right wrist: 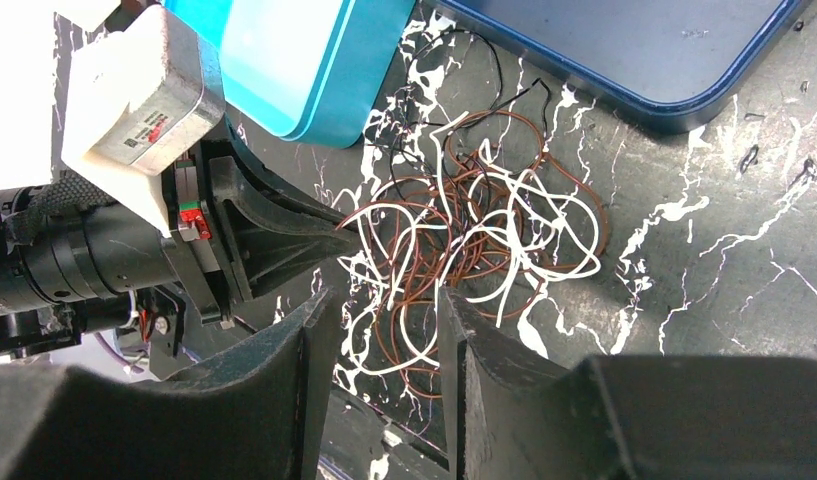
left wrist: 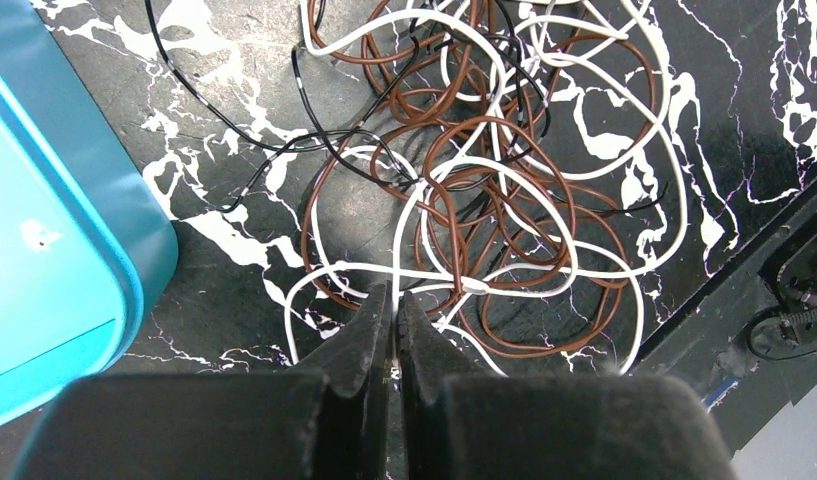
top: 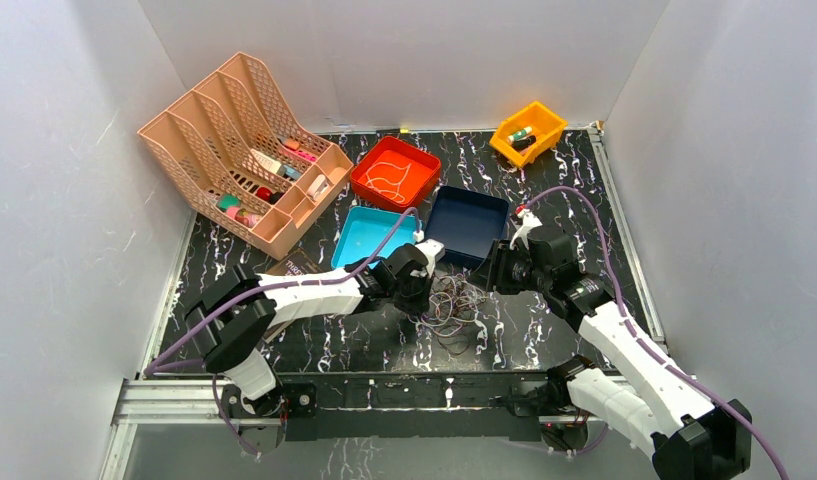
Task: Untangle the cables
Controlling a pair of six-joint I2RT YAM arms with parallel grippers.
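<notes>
The cables (left wrist: 484,200) lie in one knotted heap on the black marbled desk (top: 574,200), just in front of the teal tray (top: 369,235) and the navy tray (top: 469,225), between the two hands. White, reddish-brown and thin black strands loop over and through each other. Where any single strand starts or ends cannot be made out, and the far part of the heap is cut off at the top of the left wrist view. From above the heap looks small and faint, and the left arm's wrist covers part of it.

The left hand (left wrist: 394,297) sits at the left edge of the heap with its fingers pressed together, only a hairline slit between them. A white loop runs right at the tips, but I cannot tell whether it is pinched or only passes behind them. The right hand (right wrist: 384,315) is at the opposite side, its fingers a moderate way apart with nothing between them. The tangle shows beyond the gap. The top view does not show its fingertips clearly.
</notes>
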